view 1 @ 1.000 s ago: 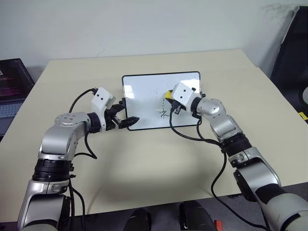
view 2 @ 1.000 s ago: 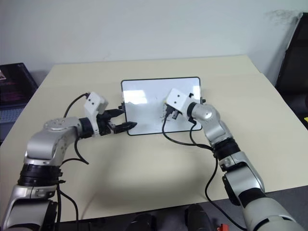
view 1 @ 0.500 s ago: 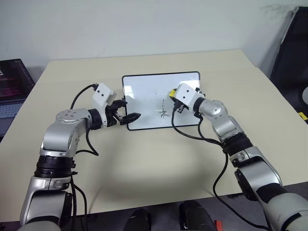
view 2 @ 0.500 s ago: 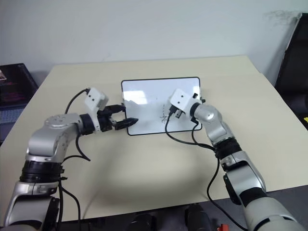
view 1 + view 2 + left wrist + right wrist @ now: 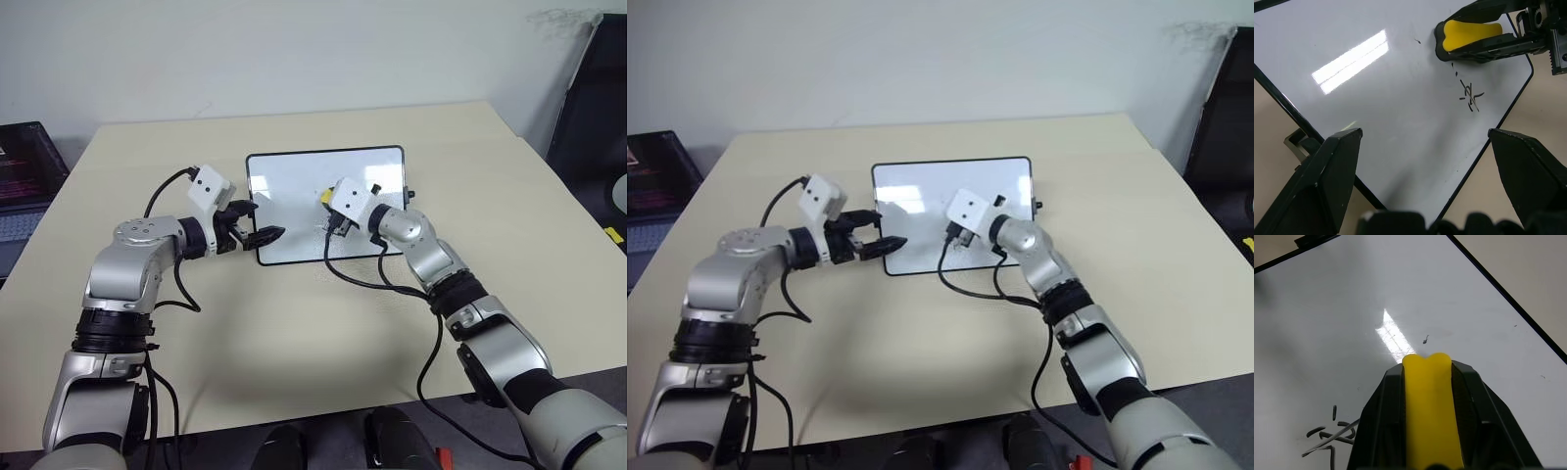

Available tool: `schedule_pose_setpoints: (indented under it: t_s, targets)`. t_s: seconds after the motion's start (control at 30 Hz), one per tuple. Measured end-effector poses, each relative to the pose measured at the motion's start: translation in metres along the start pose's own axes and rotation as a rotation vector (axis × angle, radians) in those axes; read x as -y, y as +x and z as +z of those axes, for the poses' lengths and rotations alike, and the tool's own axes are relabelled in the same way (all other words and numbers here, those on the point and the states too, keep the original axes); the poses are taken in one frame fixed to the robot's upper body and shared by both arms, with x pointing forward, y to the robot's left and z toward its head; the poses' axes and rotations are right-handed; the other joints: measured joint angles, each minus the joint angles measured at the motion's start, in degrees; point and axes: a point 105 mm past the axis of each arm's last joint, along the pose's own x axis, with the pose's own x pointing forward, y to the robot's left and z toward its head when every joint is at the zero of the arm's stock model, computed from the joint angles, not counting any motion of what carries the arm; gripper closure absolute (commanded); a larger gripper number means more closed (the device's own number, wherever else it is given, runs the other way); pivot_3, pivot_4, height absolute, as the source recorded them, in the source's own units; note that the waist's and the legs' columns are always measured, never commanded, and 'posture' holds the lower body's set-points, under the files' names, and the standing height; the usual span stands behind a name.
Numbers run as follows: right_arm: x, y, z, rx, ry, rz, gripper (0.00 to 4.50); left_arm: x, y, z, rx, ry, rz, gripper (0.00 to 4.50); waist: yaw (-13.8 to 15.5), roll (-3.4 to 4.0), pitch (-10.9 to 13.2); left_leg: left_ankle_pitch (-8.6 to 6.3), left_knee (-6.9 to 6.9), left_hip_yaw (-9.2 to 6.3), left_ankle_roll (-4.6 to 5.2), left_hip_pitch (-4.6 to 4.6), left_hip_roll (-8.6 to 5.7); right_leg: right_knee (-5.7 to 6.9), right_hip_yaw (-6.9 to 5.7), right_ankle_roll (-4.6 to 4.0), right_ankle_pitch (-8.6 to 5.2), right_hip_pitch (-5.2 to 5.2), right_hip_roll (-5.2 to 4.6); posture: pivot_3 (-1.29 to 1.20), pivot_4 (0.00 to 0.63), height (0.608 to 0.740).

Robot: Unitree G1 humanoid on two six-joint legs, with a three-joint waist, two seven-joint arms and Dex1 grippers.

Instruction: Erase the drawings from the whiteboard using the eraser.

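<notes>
Beige table (image 5: 294, 323) under the whiteboard (image 5: 294, 181): my right gripper (image 5: 1449, 39) is clamped on the eraser (image 5: 1471, 34) beside the drawings (image 5: 1470, 95); my left gripper (image 5: 257, 235) is spread open, empty, at the whiteboard's edge.

eraser (image 5: 1469, 35): yellow | drawings (image 5: 1469, 94): black | whiteboard (image 5: 1376, 98): white, black frame | table (image 5: 294, 323): beige

Silver arms (image 5: 127, 259), black cables, white wrist boxes (image 5: 208, 186)

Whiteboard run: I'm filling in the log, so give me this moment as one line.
right gripper: shut on eraser, over whiteboard | drawings: unerased beside eraser | left gripper: open at board's left edge
</notes>
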Motion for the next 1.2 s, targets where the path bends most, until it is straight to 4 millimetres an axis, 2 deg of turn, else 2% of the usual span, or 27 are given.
schedule_pose_setpoints:
  t_s: [0.27, 0.47, 0.63, 0.7, 0.87, 0.93, 1.03, 1.2]
  targets:
    - [-0.005, -0.008, -0.013, -0.069, -0.045, 0.099, 3.54, 0.0, 0.0, 0.0, 0.0, -0.001, 0.002, 0.0, 0.23, -0.01, -0.02, 0.01, 0.03, -0.13, -0.01, 0.37, -0.04, -0.02, -0.12, 0.0, 0.0, 0.46, 0.09, 0.0, 0.15, 0.74]
    - [-0.013, -0.008, -0.012, -0.079, -0.103, 0.138, 3.54, 0.0, 0.0, 0.0, 0.0, -0.002, -0.002, 0.0, 0.22, -0.02, -0.02, 0.0, -0.01, -0.11, 0.0, 0.75, -0.03, -0.03, -0.09, 0.02, -0.01, 0.78, 0.13, 0.0, 0.15, 0.74]
    - [-0.011, -0.008, -0.011, -0.078, -0.106, 0.117, 3.54, 0.002, 0.0, -0.004, -0.009, -0.011, -0.006, 0.0, 0.21, 0.0, 0.0, 0.0, -0.01, -0.11, 0.0, 0.75, -0.02, -0.03, -0.08, 0.02, -0.01, 0.78, 0.13, 0.0, 0.15, 0.74]
    - [-0.006, -0.009, -0.009, -0.08, -0.096, 0.091, 3.54, 0.003, -0.001, -0.006, -0.013, -0.014, -0.007, 0.0, 0.23, 0.0, 0.0, 0.0, -0.01, -0.12, 0.0, 0.73, -0.02, -0.04, -0.08, 0.02, -0.01, 0.77, 0.13, 0.0, 0.15, 0.74]
    - [0.027, -0.013, -0.002, -0.085, -0.079, -0.036, 3.54, 0.005, -0.001, -0.007, -0.016, -0.017, -0.016, 0.0, 0.3, 0.01, 0.02, 0.01, -0.01, -0.14, -0.01, 0.44, -0.02, -0.09, -0.1, 0.01, 0.0, 0.52, 0.1, 0.0, 0.15, 0.74]
    - [0.032, -0.014, -0.001, -0.084, -0.071, -0.06, 3.54, 0.005, -0.001, -0.009, -0.022, -0.024, -0.018, 0.0, 0.24, 0.01, 0.02, 0.01, -0.02, -0.13, -0.01, 0.28, 0.0, -0.12, -0.09, 0.01, 0.0, 0.35, 0.04, 0.0, 0.15, 0.74]
    - [0.025, -0.01, 0.005, -0.063, -0.062, -0.042, 3.54, 0.006, -0.001, -0.01, -0.025, -0.027, -0.021, 0.0, 0.01, 0.0, 0.02, 0.07, -0.04, -0.07, -0.13, -0.11, 0.02, -0.07, -0.01, -0.01, 0.0, -0.09, -0.02, 0.0, 0.15, 0.74]
    - [-0.001, -0.006, 0.006, -0.054, -0.06, 0.048, 3.54, 0.009, -0.001, -0.007, -0.018, -0.012, -0.027, 0.0, 0.1, 0.0, 0.02, 0.01, -0.04, -0.07, -0.03, -0.11, 0.01, -0.1, -0.02, 0.0, 0.0, -0.06, -0.02, 0.0, 0.15, 0.74]
